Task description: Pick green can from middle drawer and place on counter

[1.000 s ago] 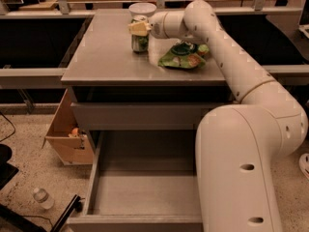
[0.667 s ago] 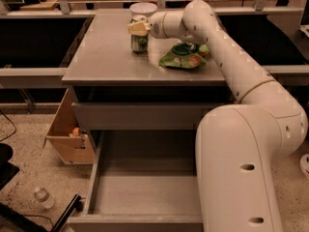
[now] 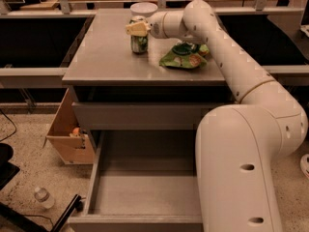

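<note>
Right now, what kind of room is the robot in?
Probably a lab or test room: a grey counter with an open middle drawer, a cardboard box and a bottle on the speckled floor. The pincer is at the green can on the counter.

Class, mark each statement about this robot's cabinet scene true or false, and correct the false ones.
1. The small green and silver drink can stands upright on the flat grey counter. True.
2. The wide grey middle drawer is pushed shut. False: it is pulled open, and its visible floor is bare.
3. The robot's hand is at the top of the can. True.
4. The green snack bag lies inside the drawer. False: it lies on the counter beside the can.
</note>
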`<action>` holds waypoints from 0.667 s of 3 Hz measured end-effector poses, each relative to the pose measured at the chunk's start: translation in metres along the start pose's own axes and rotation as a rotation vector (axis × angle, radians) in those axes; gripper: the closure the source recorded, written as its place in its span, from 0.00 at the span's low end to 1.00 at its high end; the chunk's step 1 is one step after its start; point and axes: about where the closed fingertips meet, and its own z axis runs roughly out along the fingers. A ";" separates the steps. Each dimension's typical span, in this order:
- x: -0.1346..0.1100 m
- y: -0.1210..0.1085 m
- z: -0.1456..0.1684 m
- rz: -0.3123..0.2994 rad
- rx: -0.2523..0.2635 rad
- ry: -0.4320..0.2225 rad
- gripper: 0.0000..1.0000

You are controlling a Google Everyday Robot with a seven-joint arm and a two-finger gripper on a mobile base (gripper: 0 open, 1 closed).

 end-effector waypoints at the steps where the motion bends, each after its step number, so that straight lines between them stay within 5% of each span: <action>1: 0.000 0.000 0.000 0.000 0.000 0.000 0.00; 2: -0.009 0.001 -0.009 -0.001 0.005 -0.042 0.00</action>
